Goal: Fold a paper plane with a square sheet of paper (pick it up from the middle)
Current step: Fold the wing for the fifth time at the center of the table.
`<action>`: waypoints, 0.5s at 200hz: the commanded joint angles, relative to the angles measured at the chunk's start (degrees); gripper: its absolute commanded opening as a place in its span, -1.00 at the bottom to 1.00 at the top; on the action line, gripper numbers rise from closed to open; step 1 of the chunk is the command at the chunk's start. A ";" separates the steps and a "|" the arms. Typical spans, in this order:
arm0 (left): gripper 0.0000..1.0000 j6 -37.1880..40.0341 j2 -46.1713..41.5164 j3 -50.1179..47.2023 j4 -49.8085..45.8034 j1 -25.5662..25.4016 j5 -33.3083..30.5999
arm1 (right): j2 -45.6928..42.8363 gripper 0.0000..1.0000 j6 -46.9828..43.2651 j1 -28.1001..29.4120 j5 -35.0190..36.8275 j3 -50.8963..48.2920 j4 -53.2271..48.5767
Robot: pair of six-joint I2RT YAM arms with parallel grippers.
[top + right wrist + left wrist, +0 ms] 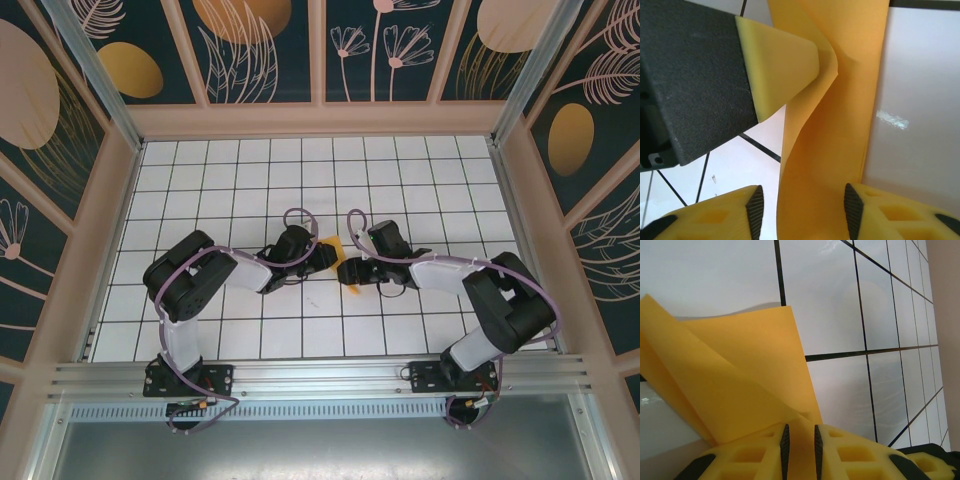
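The two bases stand at the near rail in the top view, the left arm (190, 290) at 7 o'clock and the right arm (495, 300) at 5 o'clock. Both reach inward and their heads meet at the centre of the white gridded worktop (420, 180). There the sheet of paper (334, 243) appears as two small orange scraps, one at 12 o'clock of the meeting point and one at 6 o'clock. The black bodies hide the rest, so its shape is not readable from above.

In the left wrist view, two dark pads (785, 442) at 6 o'clock stand a little apart. The sheet (740, 375) goes down into the narrow gap between them, and the left jaws are part open around the paper. From there it rises toward 10 o'clock in two layers, and the frame edge cuts off its left part.

In the right wrist view, the pads (756, 212) at 6 o'clock stand wide apart and the paper (840, 100) runs up between them. The pad at 7 o'clock is clear of it. Whether the other pad touches its edge, I cannot tell. The right jaws are released. Farther up, at 10 o'clock, one yellow finger (777, 70) of the left jaws presses a bend into the sheet, and its partner is hidden behind the paper.

Beyond the worktop stand dark painted walls (260, 50).
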 commanded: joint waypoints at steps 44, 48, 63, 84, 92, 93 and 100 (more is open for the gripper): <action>-0.50 1.49 0.31 1.39 -2.92 0.00 0.38 | 1.33 -0.44 1.43 -0.18 -2.16 -1.04 2.04; -0.50 1.48 0.18 1.48 -3.02 0.03 0.32 | 1.43 -0.48 1.66 -0.32 -2.42 -1.16 2.26; -0.49 1.72 -0.05 1.48 -3.28 0.06 0.05 | 2.19 -0.54 2.68 -0.63 -2.69 -1.51 2.89; -0.49 2.04 -0.29 1.61 -3.64 0.15 0.10 | 3.04 -0.66 4.21 -1.40 -4.17 -2.78 4.85; -0.49 2.12 -0.36 1.53 -3.64 0.17 0.10 | 3.38 -0.66 4.80 -2.05 -4.90 -3.23 5.42; -0.49 2.13 -0.38 1.55 -3.64 0.17 0.10 | 3.38 -0.67 4.83 -2.14 -5.06 -3.26 5.50; -0.49 2.14 -0.38 1.52 -3.73 0.13 0.09 | 3.44 -0.71 5.01 -2.40 -5.92 -3.59 6.06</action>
